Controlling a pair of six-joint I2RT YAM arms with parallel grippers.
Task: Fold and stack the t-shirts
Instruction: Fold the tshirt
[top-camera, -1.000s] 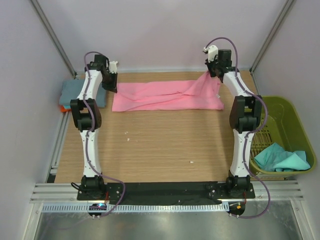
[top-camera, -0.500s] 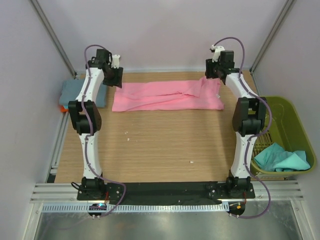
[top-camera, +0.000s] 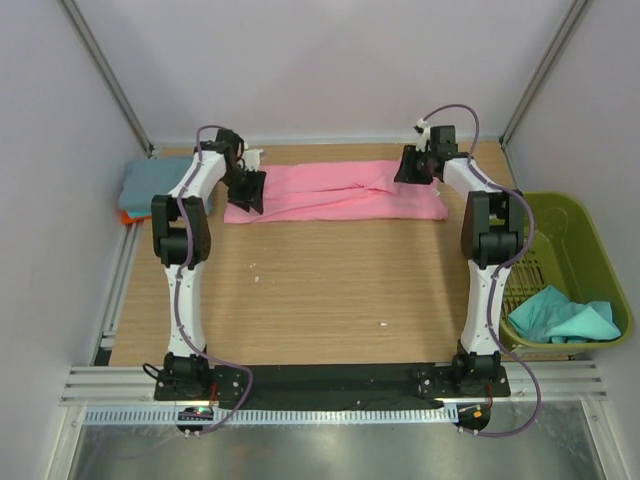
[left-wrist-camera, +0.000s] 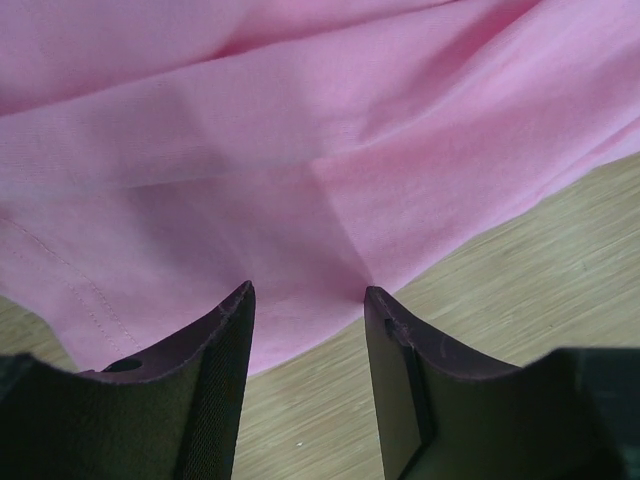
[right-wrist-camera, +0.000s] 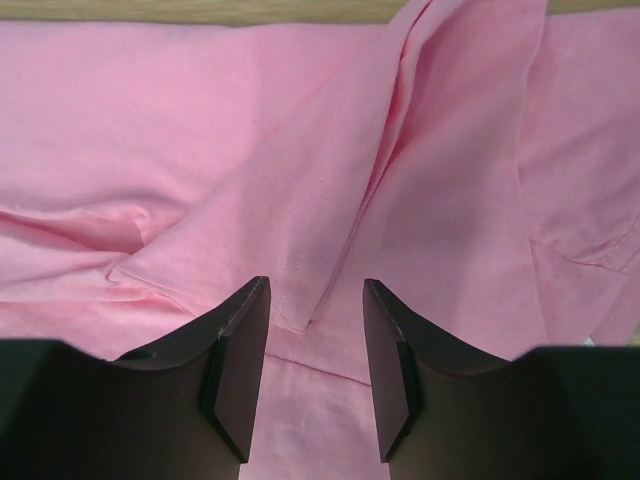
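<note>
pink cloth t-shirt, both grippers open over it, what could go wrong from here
The left gripper sits at the hem of the bright pink cloth t-shirt, wooden table just beyond; closing may pinch one layer or miss. The right gripper is over a loose diagonal flap, so it may grab that and fold unevenly.

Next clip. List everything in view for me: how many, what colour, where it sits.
pink t-shirt: one, bright pink, laid in a long band across the far side of the table
grey-blue t-shirt: one, dusty grey-blue, folded at the far left corner
orange t-shirt: one, orange, only an edge showing under the grey-blue t-shirt
teal t-shirt: one, teal, crumpled in the basket
basket: one, olive green, right of the table
table: one, light wood, middle of the view
left claw: one, black, open at the pink t-shirt's left end
right claw: one, black, open over its right end
</note>
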